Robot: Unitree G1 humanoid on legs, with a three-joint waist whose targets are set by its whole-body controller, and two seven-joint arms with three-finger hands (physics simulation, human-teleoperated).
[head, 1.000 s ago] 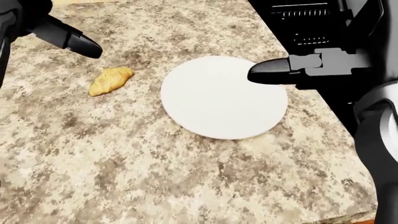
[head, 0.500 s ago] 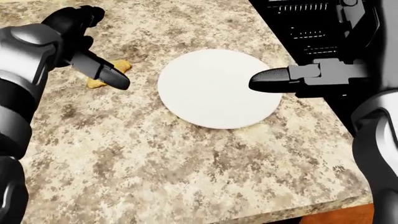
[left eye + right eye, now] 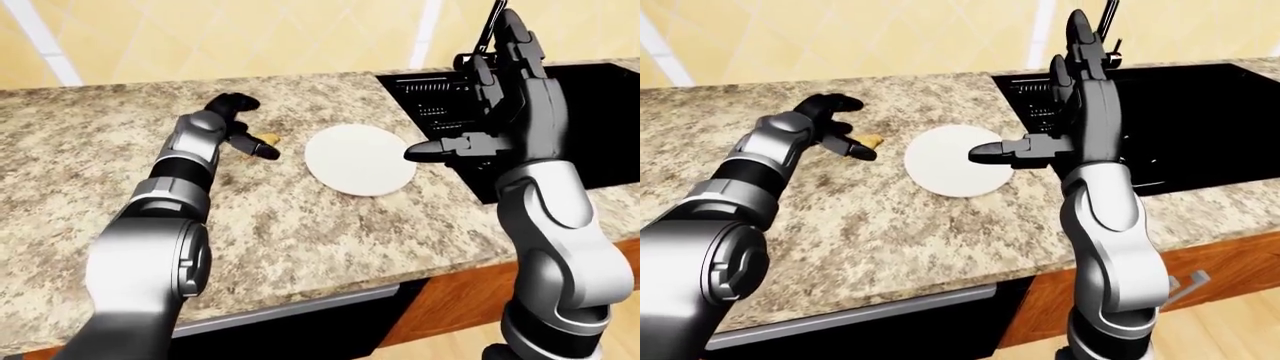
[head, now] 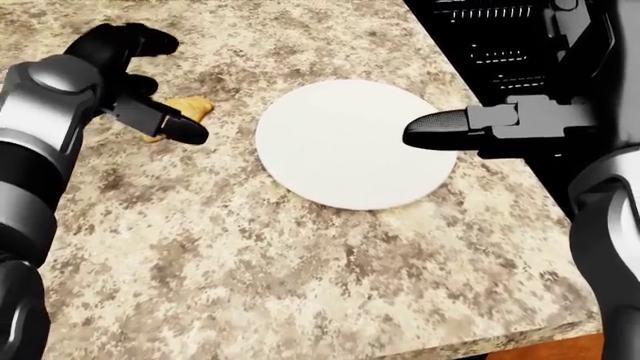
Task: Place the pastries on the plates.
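A golden croissant (image 4: 190, 107) lies on the speckled stone counter (image 4: 250, 262), left of a round white empty plate (image 4: 350, 142). My left hand (image 4: 160, 86) is open and hovers over the croissant, with one dark finger (image 4: 170, 127) crossing its near side and the others curled above it; part of the croissant is hidden. My right hand (image 4: 470, 124) is open and empty, held above the plate's right edge, with one finger (image 4: 430, 131) pointing left over the plate and the others pointing up (image 3: 1080, 45).
A black sink (image 3: 1180, 112) with a dish rack (image 3: 440, 105) and a faucet (image 3: 1105, 19) lies right of the plate. The counter's near edge (image 4: 400, 349) runs along the bottom of the head view. Only one plate and one pastry show.
My left hand has come down from the top left onto the croissant and now partly covers it. My right hand has stayed over the plate's edge. The view has shifted slightly.
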